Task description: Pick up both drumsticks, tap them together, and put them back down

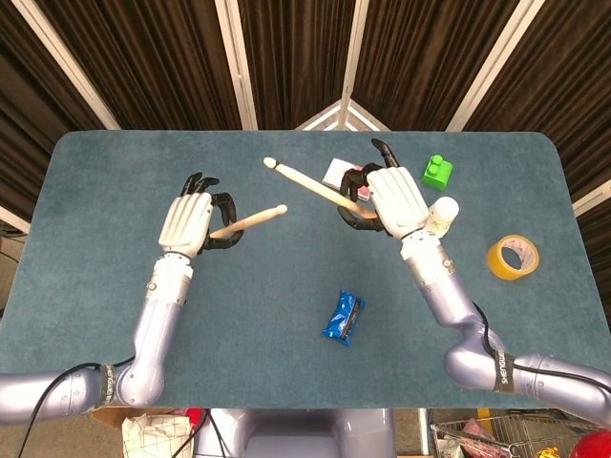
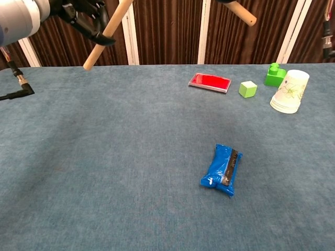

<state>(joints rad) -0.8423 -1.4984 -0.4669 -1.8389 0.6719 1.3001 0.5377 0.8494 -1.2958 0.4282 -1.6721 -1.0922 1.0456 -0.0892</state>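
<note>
Left drumstick [image 1: 250,221] points right; right drumstick [image 1: 310,184] angles up-left, tips apart.

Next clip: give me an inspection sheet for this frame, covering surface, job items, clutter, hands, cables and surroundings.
Surface: blue-grey felt table, flat, no spills seen.
Job's things: left drumstick and right drumstick both lifted off the table, tips angled toward each other, not touching.
Clutter: blue snack packet, red flat box, green cube, green toy brick, paper cup, yellow tape roll.
Hands: left hand grips the left drumstick; right hand grips the right drumstick.
Cables: black cable at the left edge in the chest view.
Surroundings: dark curtain with white frame bars behind.
</note>
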